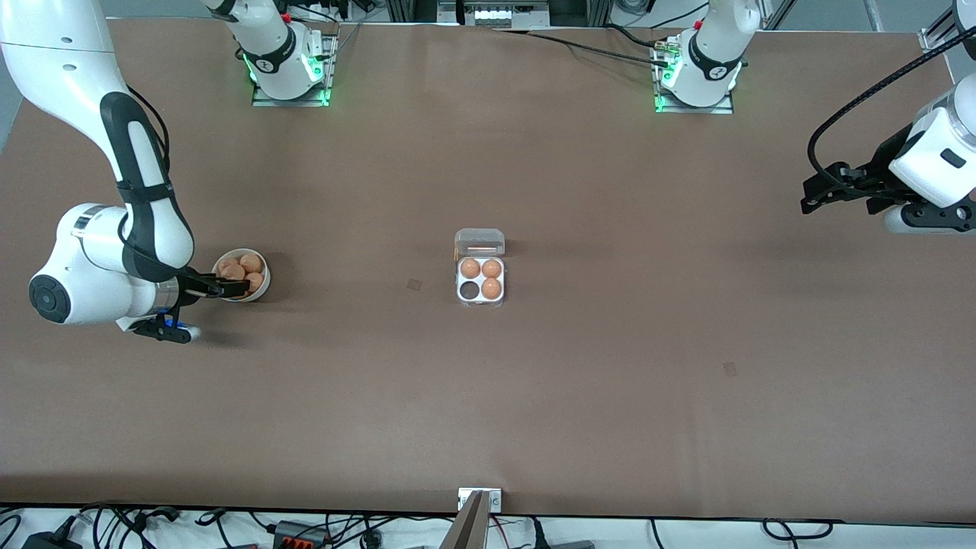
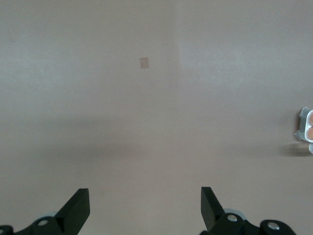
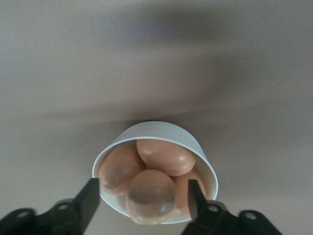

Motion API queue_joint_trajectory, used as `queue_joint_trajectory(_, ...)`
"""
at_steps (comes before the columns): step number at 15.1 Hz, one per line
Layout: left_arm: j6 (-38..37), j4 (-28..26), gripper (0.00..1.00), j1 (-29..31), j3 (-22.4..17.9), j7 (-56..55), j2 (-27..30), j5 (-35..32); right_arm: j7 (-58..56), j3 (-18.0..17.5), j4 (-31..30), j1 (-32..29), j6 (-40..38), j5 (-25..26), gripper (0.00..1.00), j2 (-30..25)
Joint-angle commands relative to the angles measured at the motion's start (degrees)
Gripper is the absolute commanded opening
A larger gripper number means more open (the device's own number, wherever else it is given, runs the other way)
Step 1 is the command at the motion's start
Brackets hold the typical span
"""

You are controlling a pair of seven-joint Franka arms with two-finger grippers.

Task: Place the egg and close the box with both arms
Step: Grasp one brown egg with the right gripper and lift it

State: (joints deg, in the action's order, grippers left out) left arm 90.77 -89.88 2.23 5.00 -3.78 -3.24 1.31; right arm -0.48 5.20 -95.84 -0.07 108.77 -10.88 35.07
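Observation:
The box [image 1: 480, 299] sits mid-table with its clear lid [image 1: 480, 242] open on the side toward the robots' bases. It holds three brown eggs [image 1: 491, 287] and one empty cell [image 1: 467, 290]. A corner of it shows in the left wrist view [image 2: 307, 128]. My right gripper [image 1: 230, 288] is open over a white bowl [image 1: 261, 263] of several eggs at the right arm's end. In the right wrist view [image 3: 143, 186] the fingers [image 3: 90, 196] stand either side of the top egg [image 3: 151, 196], apart from it. My left gripper [image 1: 812, 197] is open and empty above the table at the left arm's end, also seen in the left wrist view [image 2: 144, 196].
Small tape marks lie on the brown table [image 1: 414, 284], [image 1: 730, 369]. A metal bracket [image 1: 479, 499] sits at the table's edge nearest the camera. Cables run along that edge off the table.

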Motion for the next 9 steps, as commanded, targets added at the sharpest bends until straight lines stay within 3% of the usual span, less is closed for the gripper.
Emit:
queue_joint_trajectory(1,-0.68,1.29,1.0,0.32,0.19,-0.17,-0.19,1.15,-0.93,-0.28,1.09,-0.28,-0.23,-0.63,0.46,0.61)
queue_joint_trajectory(3,-0.68,1.29,1.0,0.32,0.19,-0.17,-0.19,1.15,-1.01,-0.28,1.44,-0.28,-0.49,-0.46,0.15,0.52)
queue_joint_trajectory(4,-0.68,1.29,1.0,0.32,0.19,-0.17,-0.19,1.15,-1.36,-0.28,2.49,-0.28,-0.75,-0.46,0.09,0.52)
queue_joint_trajectory(9,-0.68,1.29,1.0,0.32,0.19,-0.17,-0.19,1.15,-3.11,-0.37,11.7,0.16,-9.43,-0.1,0.04,0.17)
